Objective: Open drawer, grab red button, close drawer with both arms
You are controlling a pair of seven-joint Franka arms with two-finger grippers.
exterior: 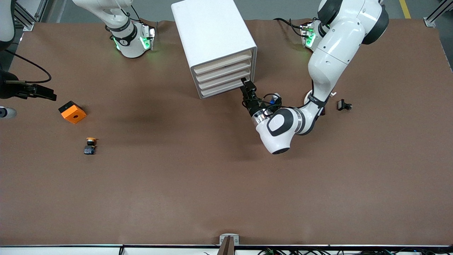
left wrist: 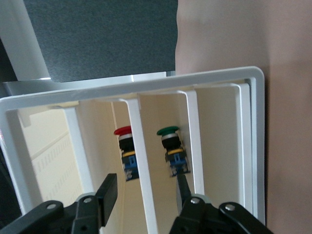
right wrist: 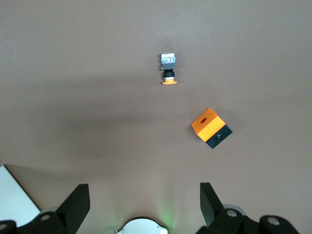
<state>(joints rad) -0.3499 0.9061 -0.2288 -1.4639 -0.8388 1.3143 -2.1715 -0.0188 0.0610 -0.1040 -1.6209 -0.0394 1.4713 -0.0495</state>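
Left hand (left wrist: 146,195) gapes empty at the drawer (exterior: 222,89); button (left wrist: 126,152) half hidden; right hand (right wrist: 145,202) open, waiting

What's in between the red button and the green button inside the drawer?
A thin white divider wall of the tray stands between the red button and the green button. The left wrist view shows it, with the open left gripper right before them.

Pretty even overhead light, soft blurry shadows on the brown table (exterior: 198,184), green LED glow at both arm bases, drawer interior a bit dim
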